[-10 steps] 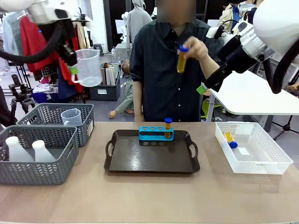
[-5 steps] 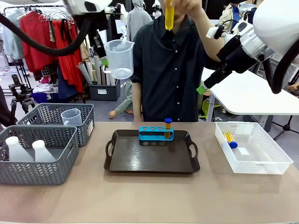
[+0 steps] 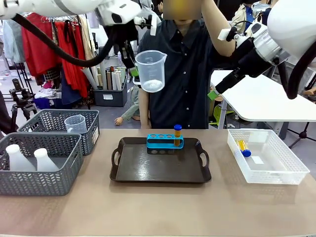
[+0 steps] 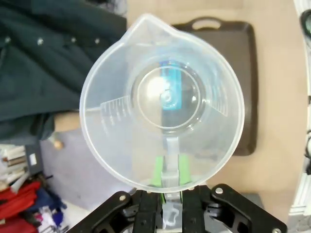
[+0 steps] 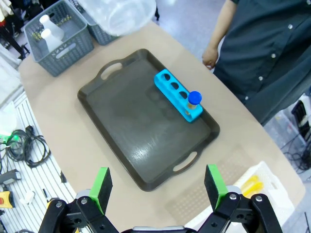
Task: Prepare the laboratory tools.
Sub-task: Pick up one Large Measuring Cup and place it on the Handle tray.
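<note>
A clear measuring beaker (image 3: 150,71) is held high in the air by its handle, which is pinched between the green pads of the left gripper (image 4: 167,171); the cup hangs just beyond the fingertips, upright and seemingly empty, its spout turned away from the fingers. Far below those fingers a dark tray (image 3: 129,174) is seen, and on it a blue rack (image 3: 165,143), in whose end hole one blue-capped tube (image 3: 177,134) is stood while three holes are left bare. The fingers of the right gripper (image 5: 158,187) are spread wide with nothing between them, and tray and rack lie well below and ahead of their tips. At least one more tube (image 3: 242,146) is laid in the white bin (image 3: 269,176), off to the side of the right fingers, and two conical flasks (image 3: 18,159) are kept in the near grey basket (image 3: 39,185), well apart from either gripper. The task is judged to be at an early stage: one tube is racked and the beaker is lifted but not yet set down, while the other tubes and a flask are yet to be brought to the tray
</note>
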Controlling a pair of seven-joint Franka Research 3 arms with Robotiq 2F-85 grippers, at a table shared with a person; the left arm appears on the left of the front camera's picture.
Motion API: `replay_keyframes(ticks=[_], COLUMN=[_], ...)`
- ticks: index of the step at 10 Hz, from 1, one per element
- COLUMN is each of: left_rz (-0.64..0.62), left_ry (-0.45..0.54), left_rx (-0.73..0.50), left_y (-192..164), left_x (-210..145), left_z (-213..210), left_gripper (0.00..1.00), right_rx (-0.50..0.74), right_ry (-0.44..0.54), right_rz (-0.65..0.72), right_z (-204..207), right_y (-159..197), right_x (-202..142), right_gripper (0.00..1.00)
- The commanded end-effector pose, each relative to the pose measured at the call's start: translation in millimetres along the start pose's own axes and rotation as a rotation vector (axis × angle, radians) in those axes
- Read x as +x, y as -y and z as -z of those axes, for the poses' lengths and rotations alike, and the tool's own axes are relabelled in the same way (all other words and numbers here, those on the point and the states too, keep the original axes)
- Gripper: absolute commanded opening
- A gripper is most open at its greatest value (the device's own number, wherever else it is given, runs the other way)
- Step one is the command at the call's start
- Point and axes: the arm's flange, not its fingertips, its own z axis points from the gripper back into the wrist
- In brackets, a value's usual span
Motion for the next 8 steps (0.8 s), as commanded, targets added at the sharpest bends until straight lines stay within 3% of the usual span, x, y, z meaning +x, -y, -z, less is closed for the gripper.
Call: replay_keyframes(ticks=[1,8], left_rz=[0.061,0.107], left_ry=[0.037,0.071], left_rx=[-0.056,-0.232], left_y=[1,45], left_x=[4,11], left_z=[10,87], left_gripper=[0.0,0.0], right_rx=[0.009,0.009], right_ry=[0.008,0.008], right_rz=[0.001,0.001], right_z=[0,0], right_y=[0,0], right_x=[-1,-1], right_gripper=[1.0,1.0])
